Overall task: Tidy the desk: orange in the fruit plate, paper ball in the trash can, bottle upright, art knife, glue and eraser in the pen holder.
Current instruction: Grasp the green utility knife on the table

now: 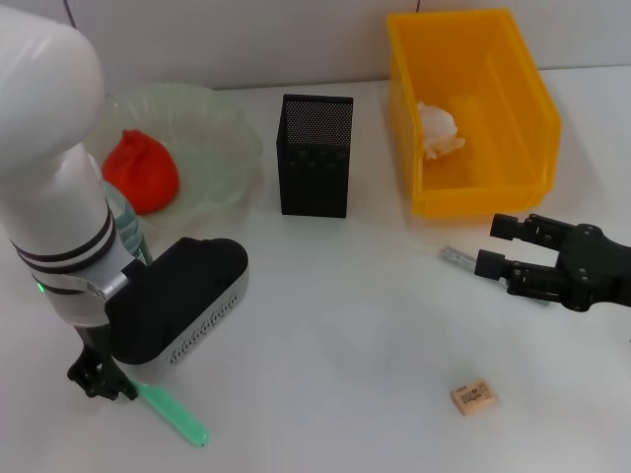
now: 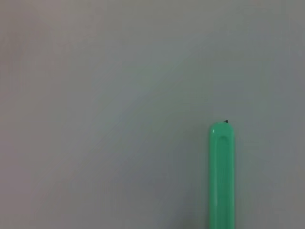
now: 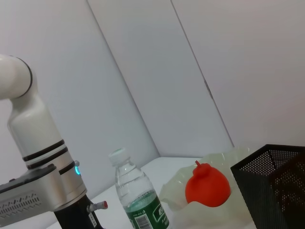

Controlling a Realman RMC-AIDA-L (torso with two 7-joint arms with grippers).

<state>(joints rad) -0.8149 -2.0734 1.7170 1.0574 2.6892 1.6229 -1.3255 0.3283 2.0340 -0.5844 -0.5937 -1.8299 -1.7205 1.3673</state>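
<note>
The green art knife (image 1: 175, 417) lies near the table's front left, and its end shows in the left wrist view (image 2: 221, 176). My left gripper (image 1: 99, 379) is down at the knife's far end. My right gripper (image 1: 498, 246) is open beside the grey glue stick (image 1: 457, 257), in front of the trash can (image 1: 513, 187). The paper ball (image 1: 437, 129) lies in the trash can. The orange (image 1: 141, 172) sits in the fruit plate (image 1: 222, 128). The bottle (image 3: 139, 198) stands upright, mostly hidden behind my left arm in the head view. The eraser (image 1: 472, 396) lies at front right. The pen holder (image 1: 315, 158) stands at centre back.
My bulky left arm (image 1: 59, 197) covers the table's left side. The trash can stands at the back right, close behind my right gripper. A pale wall runs behind the table.
</note>
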